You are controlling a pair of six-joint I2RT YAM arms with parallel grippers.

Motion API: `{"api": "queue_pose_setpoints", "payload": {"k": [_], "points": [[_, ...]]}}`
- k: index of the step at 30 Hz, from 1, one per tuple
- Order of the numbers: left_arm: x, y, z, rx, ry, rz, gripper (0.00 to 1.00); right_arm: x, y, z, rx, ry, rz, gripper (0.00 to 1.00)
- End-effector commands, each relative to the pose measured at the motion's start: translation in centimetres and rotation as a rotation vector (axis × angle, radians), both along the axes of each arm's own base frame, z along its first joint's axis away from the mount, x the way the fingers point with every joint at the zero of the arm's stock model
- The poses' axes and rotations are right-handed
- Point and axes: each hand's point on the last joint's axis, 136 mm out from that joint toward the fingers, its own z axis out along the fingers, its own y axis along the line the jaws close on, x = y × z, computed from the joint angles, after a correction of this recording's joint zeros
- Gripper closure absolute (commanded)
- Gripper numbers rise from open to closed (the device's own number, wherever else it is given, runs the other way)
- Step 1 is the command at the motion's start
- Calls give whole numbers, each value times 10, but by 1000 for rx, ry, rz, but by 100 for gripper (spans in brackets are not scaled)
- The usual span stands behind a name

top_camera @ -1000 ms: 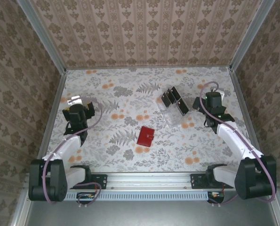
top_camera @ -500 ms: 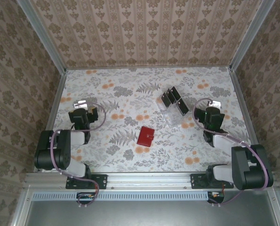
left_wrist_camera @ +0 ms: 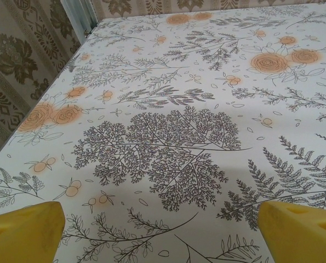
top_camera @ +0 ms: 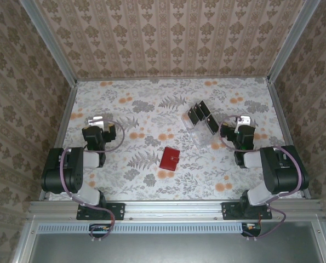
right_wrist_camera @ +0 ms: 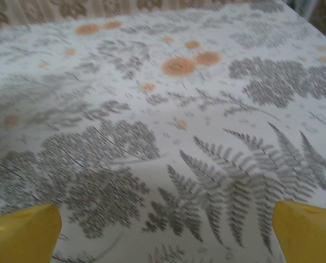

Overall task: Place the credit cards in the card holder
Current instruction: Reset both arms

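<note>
I have both pincers spread wide and empty, left gripper (top_camera: 95, 120) mid-left, right gripper (top_camera: 243, 121) mid-right. The small red square wallet (top_camera: 169, 158) lies closed at centre. The thin black cards (top_camera: 202, 115) stand slotted in a clear plastic rack (top_camera: 205, 136) upper right of it, likely so their edges are easy to pinch.

The counter (top_camera: 152, 104) is white with grey ferns and orange blossoms. The card holder (top_camera: 169, 158) is red, the credit cards (top_camera: 204, 109) beyond it black, the walls (top_camera: 168, 38) beige damask.
</note>
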Motion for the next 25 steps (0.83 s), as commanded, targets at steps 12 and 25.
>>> {"api": "queue_pose_setpoints", "payload": {"k": [12, 25], "points": [[11, -1, 14, 9, -42, -18, 0, 16, 14, 21, -41, -48, 60, 0], [11, -1, 14, 6, -39, -19, 0, 17, 15, 20, -37, -45, 70, 0]]}}
